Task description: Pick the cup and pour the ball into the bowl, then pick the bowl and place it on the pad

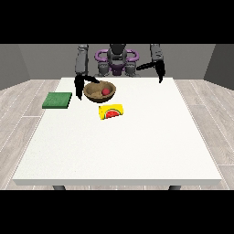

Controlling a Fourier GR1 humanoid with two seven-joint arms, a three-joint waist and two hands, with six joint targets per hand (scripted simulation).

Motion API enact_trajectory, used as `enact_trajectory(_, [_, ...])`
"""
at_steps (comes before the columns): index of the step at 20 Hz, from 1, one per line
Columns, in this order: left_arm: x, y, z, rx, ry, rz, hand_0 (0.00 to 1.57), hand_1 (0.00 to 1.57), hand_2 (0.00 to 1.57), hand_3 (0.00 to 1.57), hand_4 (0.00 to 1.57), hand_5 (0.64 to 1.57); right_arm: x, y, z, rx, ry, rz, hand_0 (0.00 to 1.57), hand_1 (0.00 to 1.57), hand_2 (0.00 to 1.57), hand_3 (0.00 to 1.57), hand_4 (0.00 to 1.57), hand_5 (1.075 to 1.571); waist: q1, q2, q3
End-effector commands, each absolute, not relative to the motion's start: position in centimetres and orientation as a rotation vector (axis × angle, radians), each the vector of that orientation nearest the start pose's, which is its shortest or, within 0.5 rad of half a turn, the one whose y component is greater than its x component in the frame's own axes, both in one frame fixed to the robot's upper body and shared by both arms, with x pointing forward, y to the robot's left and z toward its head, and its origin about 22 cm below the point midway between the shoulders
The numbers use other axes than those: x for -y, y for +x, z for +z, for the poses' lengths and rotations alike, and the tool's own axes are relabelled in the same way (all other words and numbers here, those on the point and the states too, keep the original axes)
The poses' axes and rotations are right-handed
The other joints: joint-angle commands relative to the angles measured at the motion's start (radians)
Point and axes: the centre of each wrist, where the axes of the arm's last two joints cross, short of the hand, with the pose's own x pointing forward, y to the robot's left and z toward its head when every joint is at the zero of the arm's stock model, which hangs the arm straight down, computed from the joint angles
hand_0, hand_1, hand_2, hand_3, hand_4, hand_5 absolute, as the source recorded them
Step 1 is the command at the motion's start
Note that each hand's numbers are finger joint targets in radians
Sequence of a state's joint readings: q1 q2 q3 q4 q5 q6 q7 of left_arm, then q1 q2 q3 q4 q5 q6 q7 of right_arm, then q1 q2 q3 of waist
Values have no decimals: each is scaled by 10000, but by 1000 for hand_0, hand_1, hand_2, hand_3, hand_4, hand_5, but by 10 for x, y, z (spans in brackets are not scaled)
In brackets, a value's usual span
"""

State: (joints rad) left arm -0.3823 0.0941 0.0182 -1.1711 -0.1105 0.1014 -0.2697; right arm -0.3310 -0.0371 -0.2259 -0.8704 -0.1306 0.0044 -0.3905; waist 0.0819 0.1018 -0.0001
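A brown wooden bowl (97, 94) stands on the white table (119, 146) near its far edge, and a red ball (105, 91) lies inside it. Just in front of the bowl lies a yellow cup (112, 111) with a watermelon picture, on its side. The green pad (57, 100) lies flat at the table's left edge. The hand at the view's left (78, 83) is at the bowl's left rim, one finger reaching over the bowl and the other outside it. The hand at the view's right (159, 72) hangs open above the far edge and holds nothing.
The robot's torso stands behind the table's far edge. Grey wooden floor surrounds the table on all sides. The pad lies about a bowl's width to the left of the bowl.
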Motion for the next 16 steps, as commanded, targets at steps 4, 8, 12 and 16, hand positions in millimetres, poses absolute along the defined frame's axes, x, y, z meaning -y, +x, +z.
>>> enact_trajectory(4, [-235, 340, 32, 18325, 1365, -2231, 0, 0, 0, 0, 0, 1566, 239, 320, -85, 15644, -109, -1976, 0, 0, 0, 0, 116, 1563, 99, 357, 4])
enact_trajectory(8, [-233, 328, 21, 18303, 1680, -2216, 0, 0, 0, 0, 0, 1566, 240, 293, -117, 15528, 119, -2151, 0, 0, 0, 0, 126, 1562, 54, 213, 5])
enact_trajectory(12, [-232, 341, 43, 18733, 1339, -2305, 0, 0, 0, 0, 0, 1566, 241, 289, -124, 13607, -254, -3570, 0, 0, 0, 0, 464, 1547, 197, 606, 11])
enact_trajectory(16, [-218, 339, 43, 19059, 934, -2449, 0, 0, 0, 0, 470, 1564, 263, 260, -142, 12576, -3814, -1333, 1571, 1571, 1571, 1088, 850, 1505, 740, 783, -27])
